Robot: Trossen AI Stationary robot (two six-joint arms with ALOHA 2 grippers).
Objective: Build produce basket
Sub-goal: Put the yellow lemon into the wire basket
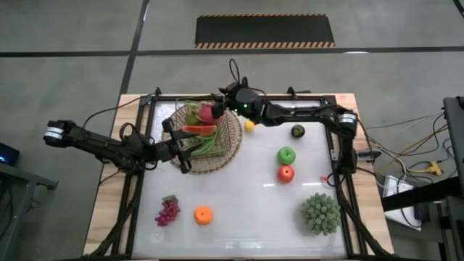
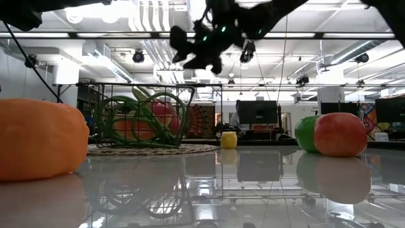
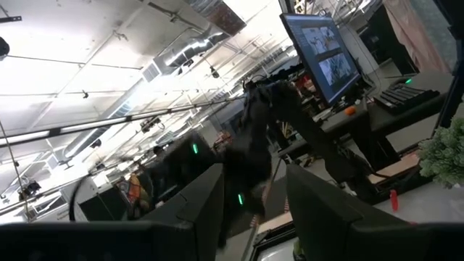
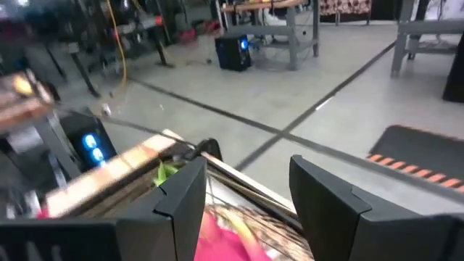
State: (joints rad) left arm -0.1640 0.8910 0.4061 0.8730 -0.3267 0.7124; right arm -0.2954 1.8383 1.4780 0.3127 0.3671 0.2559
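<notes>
Right hand [image 1: 220,100] hovers over the far rim of the basket [image 1: 230,141] in the high view, fingers parted and empty, just above the pink dragon fruit [image 1: 206,113] lying inside. Left hand [image 1: 176,148] is high above the basket's near-left edge; it does not grip the wire frame. Green beans [image 1: 208,143] and an orange-red piece [image 1: 200,130] fill the basket. Spread over the white surface [image 1: 239,203] are a lemon [image 1: 249,125], a dark fruit [image 1: 298,131], a green apple [image 1: 287,154], a red apple [image 1: 286,173], purple grapes [image 1: 167,211], an orange [image 1: 203,214] and a spiky green ball [image 1: 321,213], all well apart from both hands.

Low view: the right hand [image 2: 190,52] hangs above the basket's wire frame [image 2: 140,85], clear of it.

Left wrist view: two dark fingers [image 3: 206,199] stand apart with room behind.

Right wrist view: parted fingers [image 4: 185,192] frame the pink fruit [image 4: 228,239] below, not touching it.
</notes>
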